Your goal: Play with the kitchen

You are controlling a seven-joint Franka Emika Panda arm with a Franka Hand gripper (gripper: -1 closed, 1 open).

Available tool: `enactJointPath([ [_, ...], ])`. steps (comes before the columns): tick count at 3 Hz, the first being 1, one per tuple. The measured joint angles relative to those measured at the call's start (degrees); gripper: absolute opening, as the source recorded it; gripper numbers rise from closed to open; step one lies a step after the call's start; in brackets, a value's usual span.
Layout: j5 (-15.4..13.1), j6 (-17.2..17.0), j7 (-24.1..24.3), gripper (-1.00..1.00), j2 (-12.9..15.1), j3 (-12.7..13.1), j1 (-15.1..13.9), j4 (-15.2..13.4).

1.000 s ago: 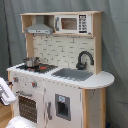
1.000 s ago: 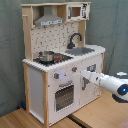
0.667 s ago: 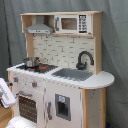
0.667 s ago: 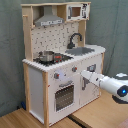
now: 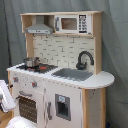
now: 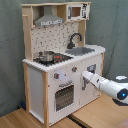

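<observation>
The kitchen is a white and light-wood toy with a brick-tile back, a grey hood, a black faucet, a sink and a metal pot on the stove. In the second exterior view, my white arm reaches in from the second exterior view's right. My gripper is in the air in front of the front panel, just right of the knobs and above the windowed oven door. In the first exterior view only part of the arm shows, at the first exterior view's left edge.
A toy microwave sits on the top shelf. A grey curtain hangs behind the kitchen. The kitchen stands on a wooden floor. A cabinet door with a small window is right of the oven.
</observation>
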Motion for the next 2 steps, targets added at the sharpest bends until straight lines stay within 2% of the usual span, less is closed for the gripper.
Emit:
enactJointPath([
  [2,-0.06,0.01,12.65,1.0,-0.18,2.12,-0.04,-0.51],
])
